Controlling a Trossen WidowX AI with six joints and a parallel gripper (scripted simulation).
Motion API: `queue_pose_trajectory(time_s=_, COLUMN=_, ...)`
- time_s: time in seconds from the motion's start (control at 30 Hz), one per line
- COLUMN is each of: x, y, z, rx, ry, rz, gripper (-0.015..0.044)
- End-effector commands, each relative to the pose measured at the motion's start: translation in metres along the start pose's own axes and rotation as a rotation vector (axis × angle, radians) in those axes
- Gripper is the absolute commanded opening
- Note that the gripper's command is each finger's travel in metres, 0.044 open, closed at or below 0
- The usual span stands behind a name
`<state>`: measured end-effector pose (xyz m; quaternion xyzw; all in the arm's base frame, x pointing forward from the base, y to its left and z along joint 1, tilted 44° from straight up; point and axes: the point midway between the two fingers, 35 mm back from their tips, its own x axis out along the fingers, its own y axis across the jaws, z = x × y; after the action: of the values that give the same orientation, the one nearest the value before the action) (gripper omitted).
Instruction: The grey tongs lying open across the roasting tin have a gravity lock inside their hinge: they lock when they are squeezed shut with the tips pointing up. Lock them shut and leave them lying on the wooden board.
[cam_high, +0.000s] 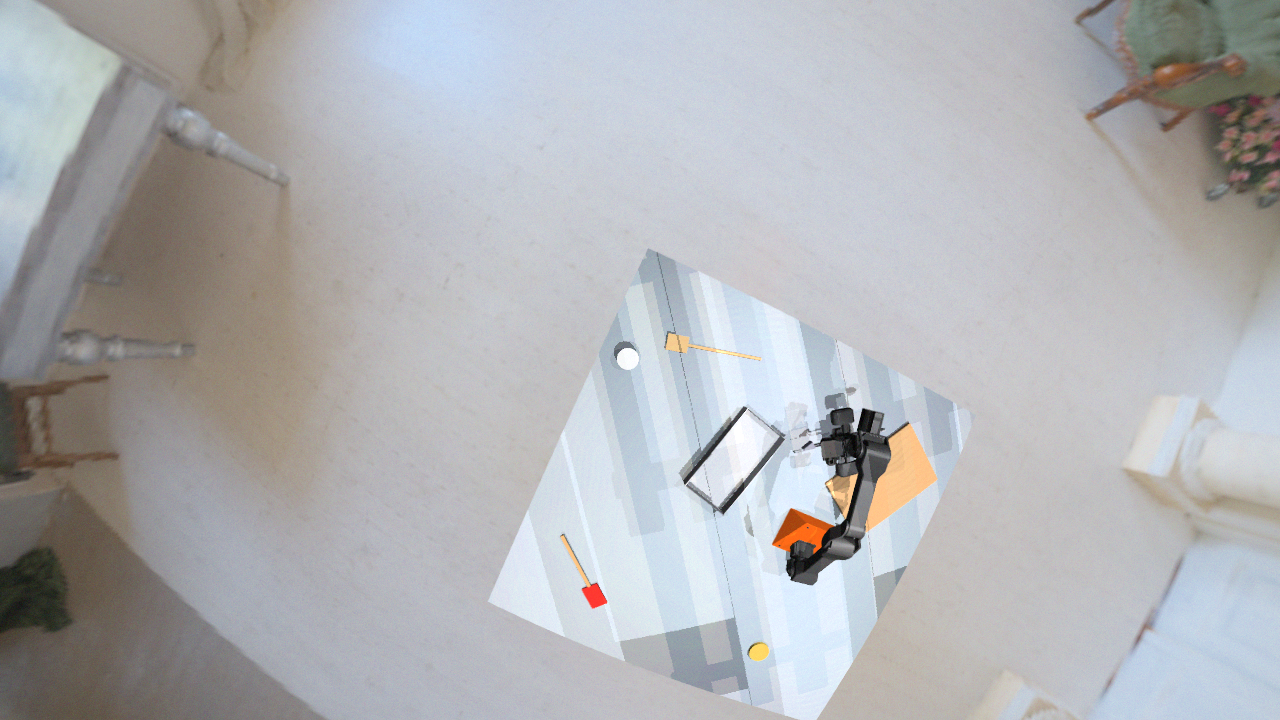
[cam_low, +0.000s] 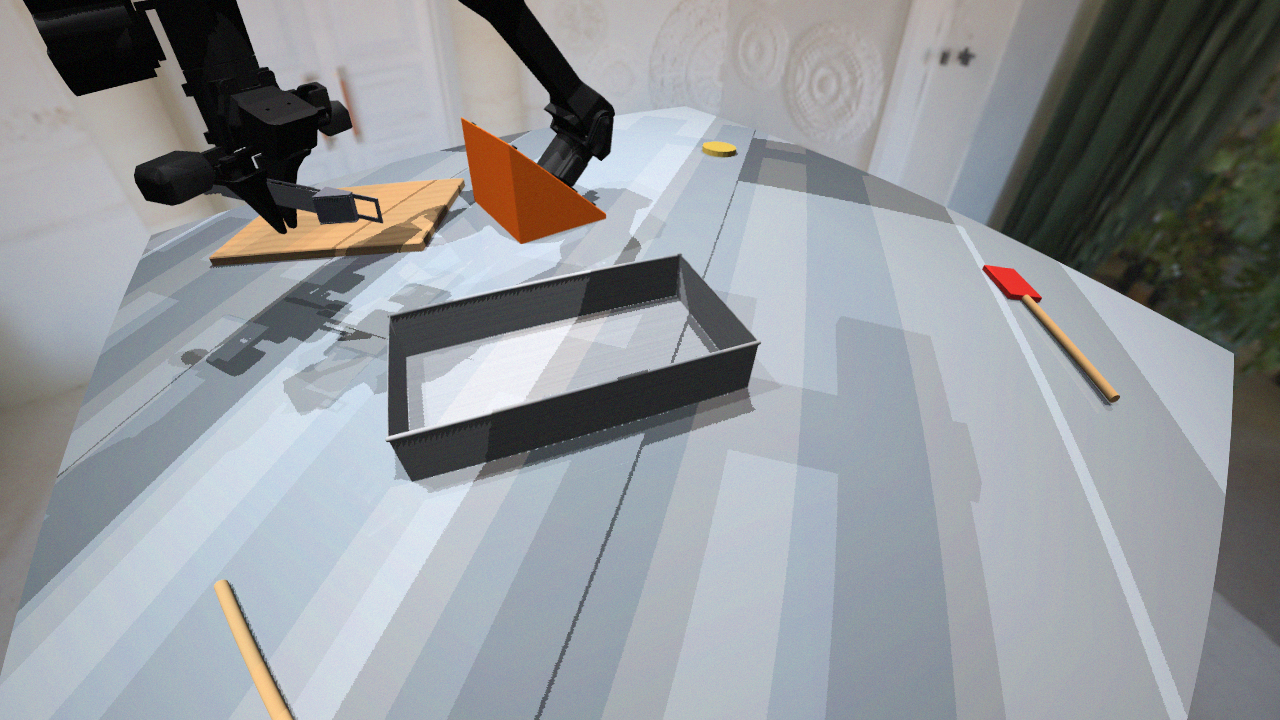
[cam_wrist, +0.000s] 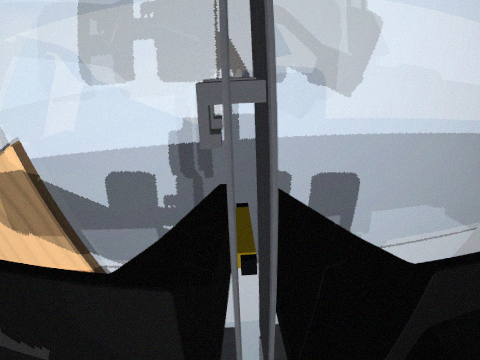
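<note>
My gripper (cam_low: 287, 223) (cam_wrist: 245, 197) is shut on the grey tongs (cam_low: 335, 206) (cam_wrist: 266, 150), holding them in the air. The tongs' two arms run nearly parallel with a narrow gap, and a yellow piece shows between them in the wrist view. Their block and wire loop point right in the exterior view. Whether the lock is engaged cannot be told. The wooden board (cam_high: 899, 474) (cam_low: 241, 248) (cam_wrist: 30, 215) lies flat, partly under the arm; the wrist view shows its edge at the lower left. The dark roasting tin (cam_high: 704, 498) (cam_low: 572, 411) stands apart, with no tongs across it.
An orange wedge (cam_high: 796, 528) (cam_low: 519, 192) stands by the arm's base, near the board. A red-headed spatula (cam_high: 594, 594) (cam_low: 1011, 282), a wooden spatula (cam_high: 677, 342), a white disc (cam_high: 627, 358) and a yellow disc (cam_high: 758, 651) (cam_low: 718, 148) lie farther out.
</note>
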<state>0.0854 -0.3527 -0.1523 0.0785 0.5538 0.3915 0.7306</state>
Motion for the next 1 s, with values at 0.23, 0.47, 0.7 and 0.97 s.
queue_pose_trajectory(time_s=0.23, x=-0.006, y=0.008, z=-0.021, rx=0.36, ry=0.009, rz=-0.015, gripper=-0.015)
queue_pose_trajectory(time_s=0.47, x=-0.01, y=0.016, z=-0.035, rx=0.631, ry=0.009, rz=-0.022, gripper=-0.015)
queue_pose_trajectory(time_s=0.7, x=-0.013, y=0.023, z=-0.049, rx=0.901, ry=0.008, rz=-0.028, gripper=-0.015)
queue_pose_trajectory(time_s=0.97, x=-0.015, y=0.033, z=-0.064, rx=1.21, ry=0.005, rz=-0.034, gripper=-0.015)
